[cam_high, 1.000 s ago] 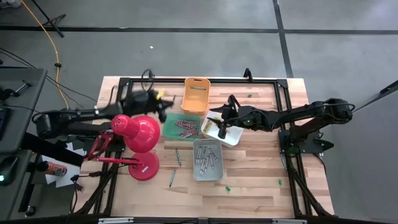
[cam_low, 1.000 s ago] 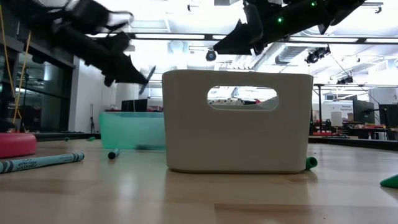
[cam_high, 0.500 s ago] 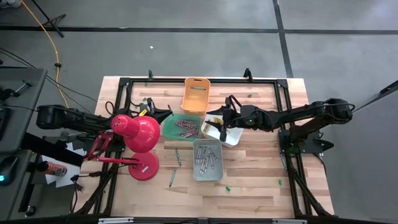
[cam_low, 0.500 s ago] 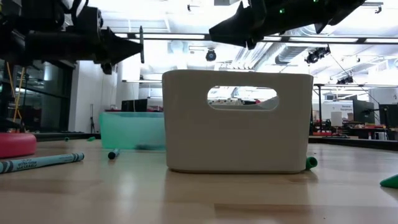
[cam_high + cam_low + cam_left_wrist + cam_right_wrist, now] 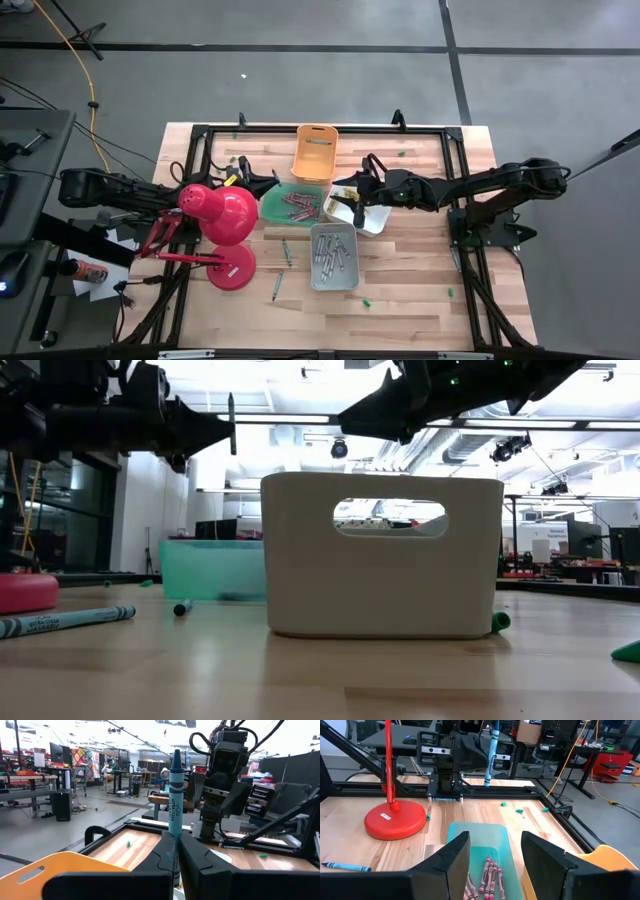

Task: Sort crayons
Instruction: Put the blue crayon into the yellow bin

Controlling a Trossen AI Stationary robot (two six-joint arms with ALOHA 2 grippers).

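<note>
A blue crayon is gripped upright between the closed fingers of the left gripper, which is held above the table just left of the green bin, near the red lamp. The same crayon is seen from the right wrist view, standing on end in that gripper across the table.

The right gripper is held with its fingers apart and empty, over the white bin and the right end of the green bin. Red crayons are seen lying in the green bin below it.

Four bins are grouped near the table's middle: the orange bin toward the far edge, the green bin and white bin side by side, and the grey bin toward the near edge, with grey crayons in it. Red crayons fill the green bin.

Loose crayons are left on the bare table: a green crayon just left of the grey bin, another crayon nearer the front edge, and small green bits toward the front right. A blue crayon is seen lying beside the lamp base.
</note>
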